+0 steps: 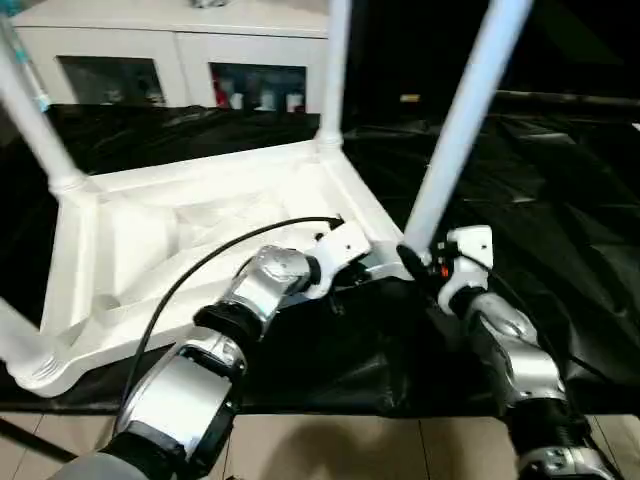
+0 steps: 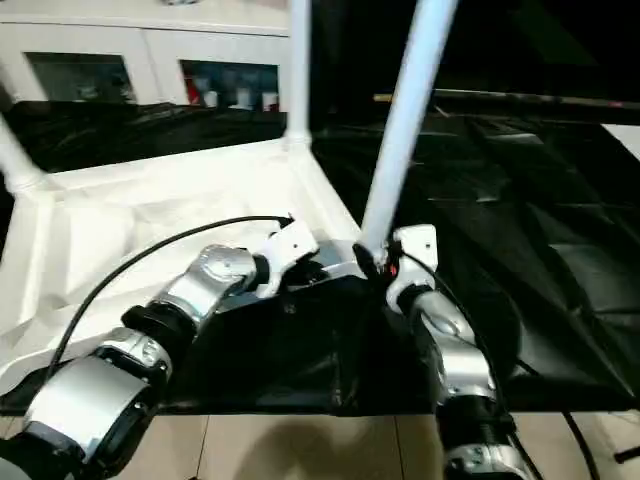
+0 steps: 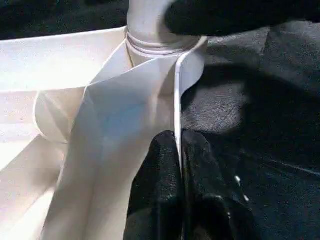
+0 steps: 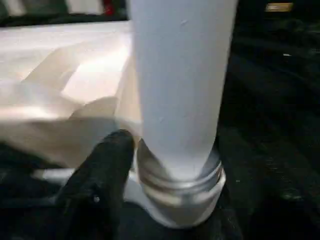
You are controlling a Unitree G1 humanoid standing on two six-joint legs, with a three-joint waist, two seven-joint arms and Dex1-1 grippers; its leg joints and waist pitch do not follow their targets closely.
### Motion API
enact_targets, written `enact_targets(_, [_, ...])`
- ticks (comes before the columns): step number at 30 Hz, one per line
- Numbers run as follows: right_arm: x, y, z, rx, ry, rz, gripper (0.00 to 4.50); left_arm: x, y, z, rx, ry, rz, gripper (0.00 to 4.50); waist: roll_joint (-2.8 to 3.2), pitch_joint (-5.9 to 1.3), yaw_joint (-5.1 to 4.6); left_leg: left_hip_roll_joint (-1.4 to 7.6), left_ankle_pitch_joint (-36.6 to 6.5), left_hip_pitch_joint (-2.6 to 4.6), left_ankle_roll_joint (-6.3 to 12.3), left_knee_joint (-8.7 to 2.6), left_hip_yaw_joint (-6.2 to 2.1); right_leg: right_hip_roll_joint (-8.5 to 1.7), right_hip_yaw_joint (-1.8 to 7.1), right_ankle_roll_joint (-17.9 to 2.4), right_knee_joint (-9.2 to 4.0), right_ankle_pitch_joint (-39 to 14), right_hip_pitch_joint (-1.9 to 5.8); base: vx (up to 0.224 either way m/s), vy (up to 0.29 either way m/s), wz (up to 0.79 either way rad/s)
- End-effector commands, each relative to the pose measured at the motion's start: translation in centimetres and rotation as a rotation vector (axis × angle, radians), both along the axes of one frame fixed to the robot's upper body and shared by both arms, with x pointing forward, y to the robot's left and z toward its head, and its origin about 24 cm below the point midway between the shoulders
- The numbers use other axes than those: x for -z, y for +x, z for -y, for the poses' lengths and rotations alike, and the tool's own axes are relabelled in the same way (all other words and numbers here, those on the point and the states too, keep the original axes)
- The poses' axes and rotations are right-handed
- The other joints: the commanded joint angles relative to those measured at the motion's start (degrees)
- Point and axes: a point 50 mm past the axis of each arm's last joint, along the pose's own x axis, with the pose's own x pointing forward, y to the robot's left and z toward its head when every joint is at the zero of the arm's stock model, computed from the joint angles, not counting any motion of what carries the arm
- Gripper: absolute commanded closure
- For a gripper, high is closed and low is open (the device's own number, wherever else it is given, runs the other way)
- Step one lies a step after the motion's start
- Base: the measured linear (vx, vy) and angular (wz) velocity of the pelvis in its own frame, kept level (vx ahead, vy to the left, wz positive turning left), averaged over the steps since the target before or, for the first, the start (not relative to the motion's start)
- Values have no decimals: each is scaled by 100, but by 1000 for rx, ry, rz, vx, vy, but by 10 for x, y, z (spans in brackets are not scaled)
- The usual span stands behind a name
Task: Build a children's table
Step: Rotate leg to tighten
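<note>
I see the children's table [image 1: 200,240] lying upside down on the black-cloth work table [image 1: 560,230], its smooth white plastic underside ribbed, with rounded sockets at the corners. Long white tubular legs stand up out of those sockets; the near right leg [image 1: 460,130] leans a little off vertical. My left gripper [image 3: 179,150] has its two matte black fingers pinched together on the thin upright rim of the tabletop, just beside that corner socket. My right gripper [image 4: 165,165] sits at the base of the leg, one black finger [image 4: 102,175] against the ringed collar; I read it as clasped around the tube. The cloth is wrinkled and glossy. Behind stands a white cabinet [image 1: 170,50] with glass doors.
</note>
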Motion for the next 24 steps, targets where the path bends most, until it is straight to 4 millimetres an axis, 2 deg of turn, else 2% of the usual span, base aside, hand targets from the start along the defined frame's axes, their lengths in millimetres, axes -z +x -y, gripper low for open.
enact_targets(1, [-6, -7, -5, -206, -21, -3, 143, 10, -4, -7, -17, -8, -30, 450, -96, -257, 46, 99, -1307, 17, 382, -337, -60, -235, 139, -1148, -441, -976, 228, 0, 0, 0])
enact_targets(2, [-9, -13, 1, -284, -42, -9, 143, 10, -6, -7, 22, -14, -31, 450, -122, -253, 65, 101, -1276, 14, 469, -322, -54, -226, 139, -1164, -437, -856, 251, 0, 0, 0])
enact_targets(4, [-11, -21, 10, -375, -58, -25, 143, 10, -8, -7, 62, -16, -32, 450, -124, -253, 77, 104, -1212, -12, 599, -312, -55, -242, 137, -1163, -423, -737, 262, 0, 0, 0])
enact_targets(5, [-12, -23, 11, -385, -60, -27, 143, 10, -8, -7, 64, -16, -31, 450, -132, -252, 79, 104, -1187, -19, 618, -308, -56, -242, 133, -1159, -424, -747, 262, 0, 0, 0])
enact_targets(7, [-13, -35, 21, -471, -68, -55, 143, 8, -10, -5, 104, -33, -7, 450, -140, -257, 104, 116, -1184, 13, 662, -290, -44, -250, 135, -1222, -439, -841, 236, 0, 0, 0])
enact_targets(9, [-15, -41, 26, -508, -63, -72, 143, 6, -11, -3, 125, -50, 14, 450, -143, -259, 150, 123, -995, 0, 751, -278, -39, -242, 139, -1344, -392, -514, 230, 0, 0, 0])
enact_targets(10, [-15, -43, 27, -524, -62, -77, 143, 4, -10, -2, 125, -64, 24, 450, -122, -252, 157, 120, -1025, -6, 751, -284, -45, -240, 132, -1348, -395, -550, 237, 0, 0, 0])
enact_targets(11, [-14, -45, 27, -532, -64, -80, 143, 2, -10, -2, 125, -79, 32, 450, -136, -257, 171, 126, -1061, 13, 743, -273, -38, -243, 137, -1343, -395, -590, 228, 0, 0, 0])
enact_targets(12, [-14, -47, 26, -548, -68, -81, 143, -1, -10, 0, 134, -108, 42, 450, -136, -251, 162, 123, -1075, 2, 742, -282, -42, -244, 133, -1336, -398, -642, 231, 0, 0, 0])
enact_targets(13, [-13, -48, 23, -550, -74, -76, 143, -5, -9, 0, 134, -138, 46, 450, -139, -254, 161, 121, -1113, 3, 715, -281, -40, -248, 132, -1313, -408, -756, 226, 0, 0, 0])
enact_targets(15, [-11, -48, 17, -546, -74, -67, 136, -10, -7, -1, 125, -173, 47, 405, -120, -259, 148, 116, -1113, 0, 672, -284, -43, -247, 131, -1303, -408, -828, 220, 0, 0, 0])
enact_targets(16, [-11, -48, 15, -545, -71, -65, 136, -12, -6, -2, 121, -184, 45, 405, -121, -264, 154, 114, -1094, 5, 655, -280, -43, -249, 130, -1316, -400, -809, 217, 0, 0, 0])
enact_targets(18, [-9, -49, 1, -560, -42, -58, 136, -18, -5, -8, 124, -216, 45, 390, -84, -306, 183, 128, -836, 2, 690, -258, -43, -240, 136, -1494, -328, -265, 213, 0, 0, 0])
enact_targets(20, [-8, -49, -6, -570, -25, -55, 136, -22, -5, -12, 128, -225, 48, 367, -74, -325, 180, 141, -626, -13, 744, -243, -54, -222, 128, -1617, -251, 301, 216, 0, 0, 0])
enact_targets(21, [-10, -48, -21, -573, 11, -31, 136, -29, -4, -25, 121, -245, 63, 367, -90, -329, 181, 148, -483, -15, 795, -224, -55, -216, 125, -1700, -204, 661, 203, 0, 0, 0])
enact_targets(22, [-11, -47, -25, -572, 28, -23, 136, -32, -4, -29, 117, -252, 67, 354, -100, -332, 172, 145, -426, -32, 830, -222, -54, -216, 122, -1730, -181, 798, 215, 0, 0, 0])
enact_targets(24, [-13, -45, -31, -568, 44, -5, 136, -36, -5, -37, 110, -262, 76, 344, -80, -307, 156, 140, -529, -3, 860, -224, -33, -213, 123, -1766, -201, 708, 189, 0, 0, 0])
